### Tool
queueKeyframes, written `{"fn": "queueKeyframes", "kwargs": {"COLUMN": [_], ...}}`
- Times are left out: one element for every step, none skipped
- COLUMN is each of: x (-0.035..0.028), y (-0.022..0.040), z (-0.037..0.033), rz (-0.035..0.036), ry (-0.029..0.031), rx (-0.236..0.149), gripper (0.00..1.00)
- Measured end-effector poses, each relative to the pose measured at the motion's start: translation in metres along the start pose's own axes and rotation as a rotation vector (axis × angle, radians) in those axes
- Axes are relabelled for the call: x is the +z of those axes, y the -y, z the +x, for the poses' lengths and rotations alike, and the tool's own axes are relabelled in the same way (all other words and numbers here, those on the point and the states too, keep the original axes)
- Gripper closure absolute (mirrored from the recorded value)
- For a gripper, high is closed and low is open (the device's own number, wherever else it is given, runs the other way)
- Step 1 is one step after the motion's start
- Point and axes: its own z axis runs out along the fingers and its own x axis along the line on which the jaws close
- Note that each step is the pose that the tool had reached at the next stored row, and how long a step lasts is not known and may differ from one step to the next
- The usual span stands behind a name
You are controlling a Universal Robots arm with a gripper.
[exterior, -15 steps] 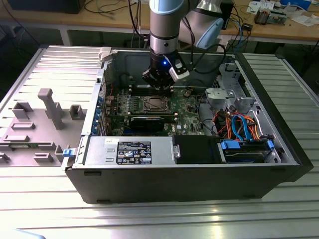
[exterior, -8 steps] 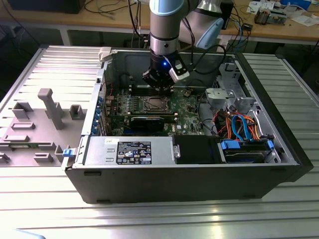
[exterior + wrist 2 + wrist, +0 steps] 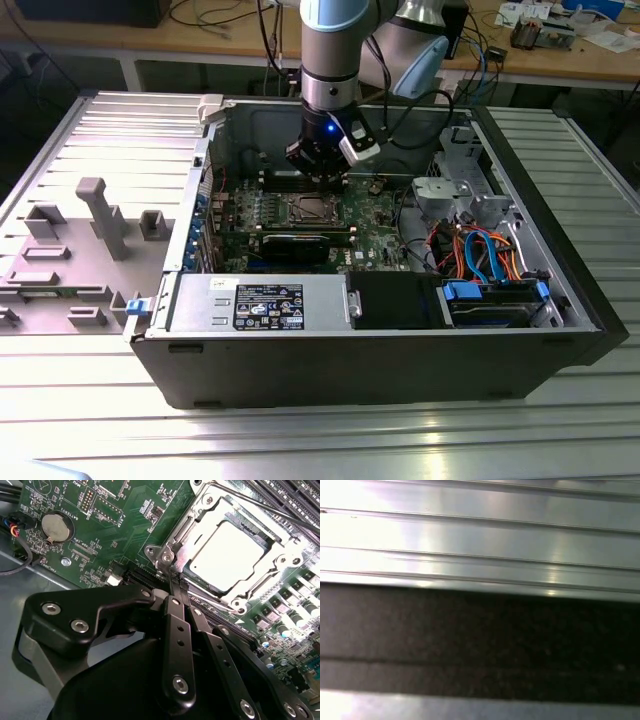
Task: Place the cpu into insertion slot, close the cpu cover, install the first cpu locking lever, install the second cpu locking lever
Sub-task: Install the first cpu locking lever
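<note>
**Gripper pinched at the socket corner, chip already seated**

The small silver-grey square cpu (image 3: 226, 555) lies flat in the socket of the green motherboard (image 3: 115, 525), framed by the thin silvery cpu cover (image 3: 210, 507), which appears lowered around it. The black gripper (image 3: 176, 584) has its fingers drawn together at the socket's near corner, seemingly to work a thin locking lever (image 3: 260, 505); whether it grips one, I cannot tell.

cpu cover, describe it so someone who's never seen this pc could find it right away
Look inside the open computer case at the green motherboard. Near its middle sits the cpu cover, a silvery metal frame lying flat around the pale square cpu. It is the one shiny metal plate with a window among green circuitry and black slots.
</note>
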Motion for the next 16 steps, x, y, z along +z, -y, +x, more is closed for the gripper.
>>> {"fn": "queueKeyframes", "kwargs": {"x": [0.0, 0.0, 0.0, 0.0001, 0.0002, 0.0003, 0.0005, 0.0007, 0.0008, 0.0011, 0.0013, 0.0016, 0.0019, 0.0022, 0.0027, 0.003], "y": [0.0, 0.0, 0.0001, 0.0001, 0.0001, 0.0001, 0.0001, 0.0002, 0.0002, 0.0002, 0.0002, 0.0002, 0.0003, 0.0003, 0.0004, 0.0004], "z": [-0.0001, -0.0003, -0.0006, -0.0009, -0.0012, -0.0014, -0.0015, -0.0015, -0.0015, -0.0015, -0.0015, -0.0015, -0.0015, -0.0014, -0.0014, -0.0014], "rz": [0.0012, 0.0026, 0.0049, 0.0061, 0.0083, 0.0112, 0.0125, 0.0135, 0.0137, 0.0136, 0.0136, 0.0137, 0.0139, 0.0142, 0.0145, 0.0145], "ry": [-0.0001, -0.0002, -0.0005, -0.0006, -0.0006, -0.0009, -0.001, -0.0012, -0.0012, -0.0012, -0.0011, -0.0012, -0.0013, -0.0014, -0.0015, -0.0015], "rx": [0.0, 0.0, 0.0, 0.0, 0.0, 0.0, 0.0, 0.0, -0.001, -0.001, -0.001, -0.001, -0.001, -0.001, -0.001, -0.001], "gripper": [0.89, 0.89, 0.89, 0.89, 0.89, 0.89, 0.89, 0.89, 0.89, 0.89, 0.89, 0.89, 0.89, 0.89, 0.89, 0.89]}}
